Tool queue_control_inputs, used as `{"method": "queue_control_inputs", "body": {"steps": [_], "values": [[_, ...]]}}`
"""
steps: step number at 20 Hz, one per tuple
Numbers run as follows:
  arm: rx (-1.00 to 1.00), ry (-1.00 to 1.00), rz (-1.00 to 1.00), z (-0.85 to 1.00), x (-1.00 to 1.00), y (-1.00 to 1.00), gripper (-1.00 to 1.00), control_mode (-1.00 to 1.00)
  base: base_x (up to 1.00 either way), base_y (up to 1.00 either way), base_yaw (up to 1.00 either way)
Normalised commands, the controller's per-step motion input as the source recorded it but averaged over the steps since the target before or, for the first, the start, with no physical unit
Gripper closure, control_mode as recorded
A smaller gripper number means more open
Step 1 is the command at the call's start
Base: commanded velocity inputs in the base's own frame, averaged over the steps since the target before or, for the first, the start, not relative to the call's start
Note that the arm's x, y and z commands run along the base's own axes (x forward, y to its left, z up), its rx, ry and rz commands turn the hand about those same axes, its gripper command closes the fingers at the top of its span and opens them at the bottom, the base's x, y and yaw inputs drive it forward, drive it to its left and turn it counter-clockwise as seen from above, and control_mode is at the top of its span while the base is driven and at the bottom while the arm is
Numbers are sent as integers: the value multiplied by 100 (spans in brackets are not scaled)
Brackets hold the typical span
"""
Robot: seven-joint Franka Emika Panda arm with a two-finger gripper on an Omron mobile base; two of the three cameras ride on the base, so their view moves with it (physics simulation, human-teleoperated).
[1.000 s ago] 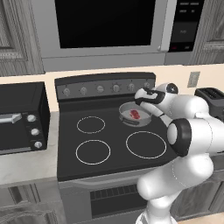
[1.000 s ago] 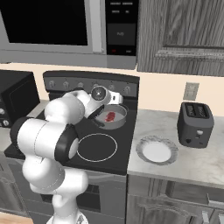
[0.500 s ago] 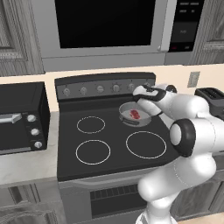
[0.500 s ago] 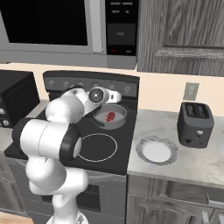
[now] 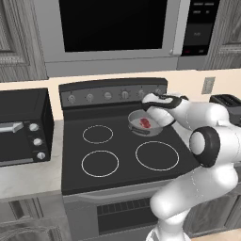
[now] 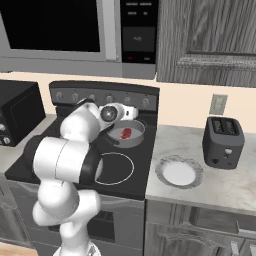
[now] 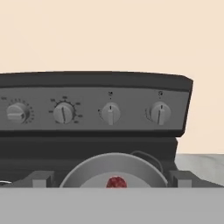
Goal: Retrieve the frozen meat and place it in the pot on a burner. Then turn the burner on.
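The frozen meat point(image 5: 145, 123) lies inside the pot point(image 5: 136, 118) on the stove's back right burner, right below your hand. Your fingers point(image 7: 40, 179) stand wide apart, one at each side of the pot, holding nothing. Beyond the pot you face the control panel point(image 7: 87, 131), its six knobs point(image 7: 110, 113) in a row.

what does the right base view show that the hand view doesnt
Right base view alone: the plate and toaster on the counter, the microwave above, and the arm with its open gripper over the stove. Hand view alone: the knobs close up, with their pointer marks readable. Both: the pot on the back right burner with the meat in it.
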Motion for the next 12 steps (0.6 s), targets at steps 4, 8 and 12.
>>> {"method": "queue_control_inputs", "body": {"steps": [4, 8, 12], "values": [[0, 0, 0, -30, 0, 0, -100, -100, 0, 0, 0], [0, 0, 0, -18, 0, 0, -100, -100, 0, 0, 0], [0, 0, 0, -2, 0, 0, -100, -100, 0, 0, 0]]}}
